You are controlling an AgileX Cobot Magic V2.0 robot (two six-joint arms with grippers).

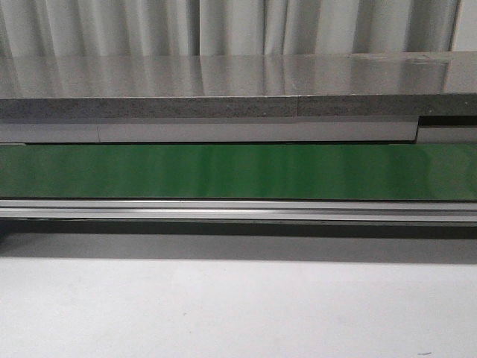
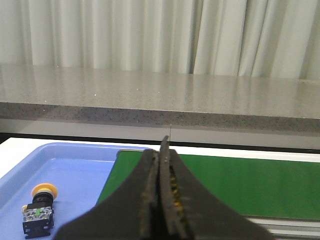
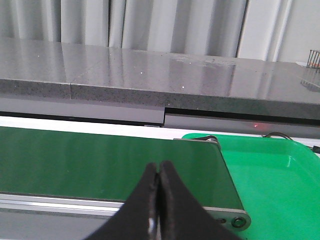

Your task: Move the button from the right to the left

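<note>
Button (image 2: 40, 212) lies in the blue tray (image 2: 75, 165), seen only from the left wrist view, resting on its dark contact body with the yellow mushroom head pointing toward 12 o'clock and a greenish mark on the block facing up. It sits loose on the tray floor, touching no wall that I can make out, and nothing holds it. That placement suggests the carry is done: the blue tray stands at the left end of the green conveyor belt (image 1: 238, 171), which is the side the task names.

Left gripper (image 2: 161, 150) hangs above the belt's left end with its fingers pressed together and nothing between them, the button at about 8 o'clock from the tips and well apart. Right gripper (image 3: 159, 172) is likewise closed and empty, over the belt's right end, with the green tray (image 3: 270, 170) at about 3 o'clock; the part of that tray in view holds nothing.

From the front view neither arm nor tray shows, only the belt, its aluminium rail (image 1: 238, 210), the grey stone ledge (image 1: 238, 89) behind and the white worktop (image 1: 238, 313) in front. Both arms look parked clear of the belt, probably in a rest posture.
</note>
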